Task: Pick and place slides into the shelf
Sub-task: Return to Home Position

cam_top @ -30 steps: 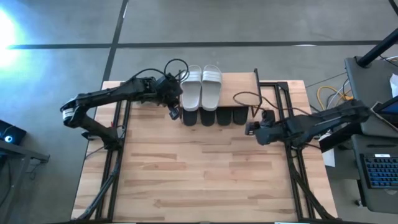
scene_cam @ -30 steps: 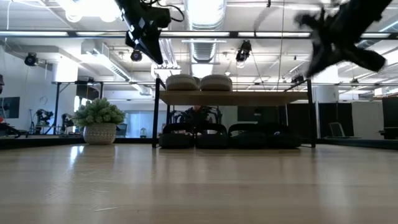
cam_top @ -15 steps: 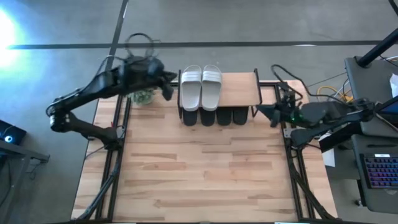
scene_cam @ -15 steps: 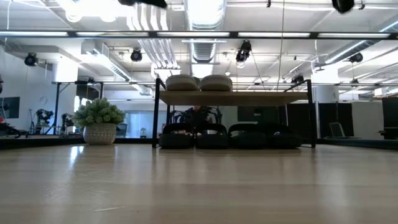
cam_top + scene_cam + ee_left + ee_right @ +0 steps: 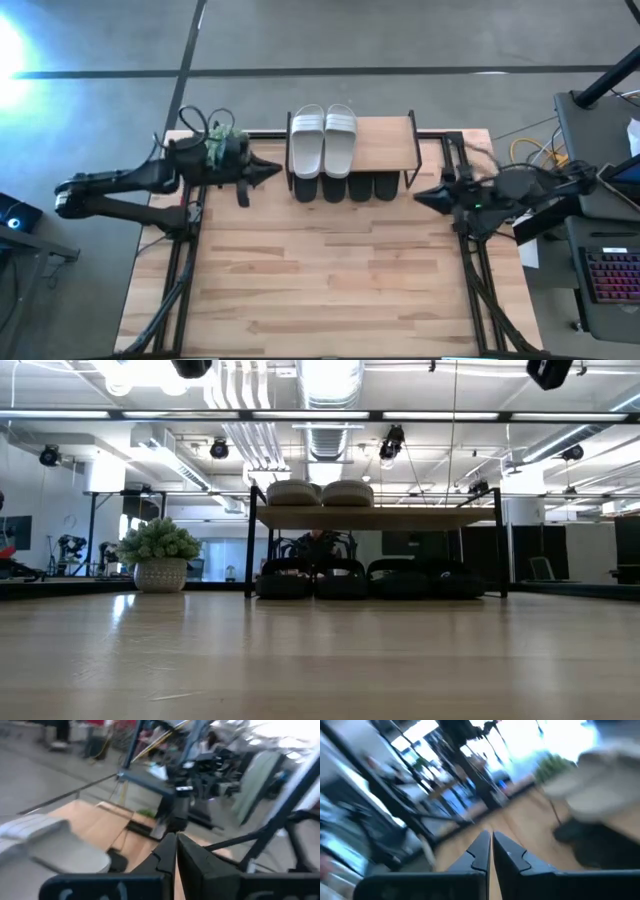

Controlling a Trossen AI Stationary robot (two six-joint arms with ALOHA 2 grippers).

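two slides [image 5: 307,140] atop shelf [image 5: 386,142], four beneath

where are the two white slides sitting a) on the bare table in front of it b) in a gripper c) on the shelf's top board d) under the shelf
C: the white slides lie side by side on top of the shelf, with the black slides tucked underneath.

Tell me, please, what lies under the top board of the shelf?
Four black slides stand in a row there. From above, the shelf board hides all but their ends.
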